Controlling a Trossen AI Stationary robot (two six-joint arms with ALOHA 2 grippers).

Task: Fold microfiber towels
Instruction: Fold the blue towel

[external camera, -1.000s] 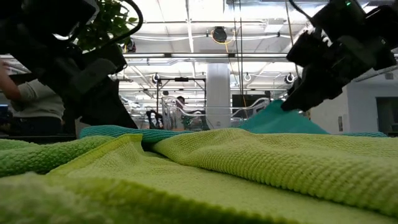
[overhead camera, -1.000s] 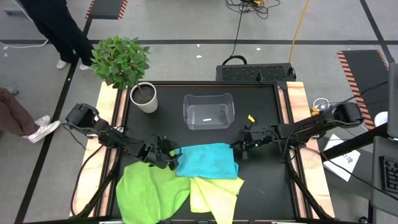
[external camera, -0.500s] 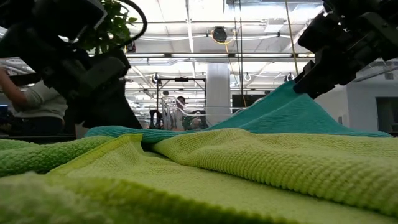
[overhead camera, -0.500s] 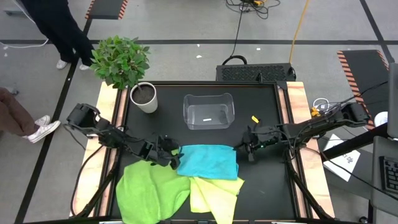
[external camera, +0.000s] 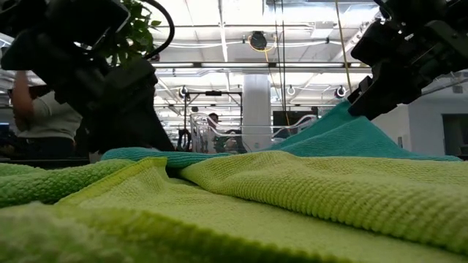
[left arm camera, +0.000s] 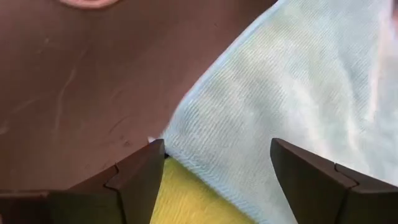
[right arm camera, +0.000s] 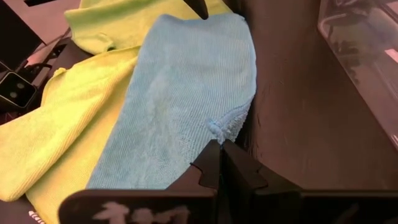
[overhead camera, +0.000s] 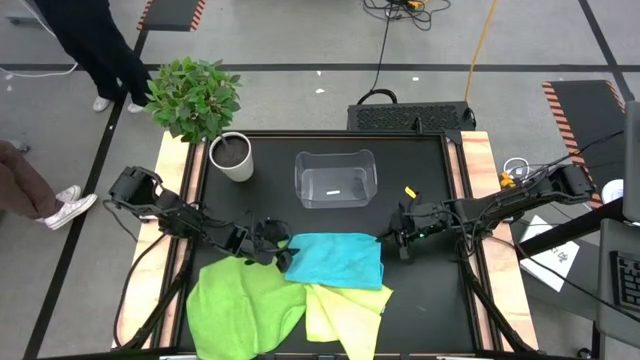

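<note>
Blue towel [overhead camera: 333,260] lies mid-worktop, overlapping the green towel [overhead camera: 245,305] and yellow towel [overhead camera: 348,308] at the front edge. Right pincer [overhead camera: 392,238] is clamped on its right corner, lifting it slightly. Left pincer [overhead camera: 278,252] gapes wide at its left corner, gripping nothing. Clear bin [overhead camera: 335,178] sits behind.

You have a clear plastic bin [overhead camera: 335,178] near the middle of the table's [overhead camera: 420,290] far edge. A potted plant [overhead camera: 205,115] stands at its far left corner. A person's white sneaker [overhead camera: 68,207] shows on the floor.
</note>
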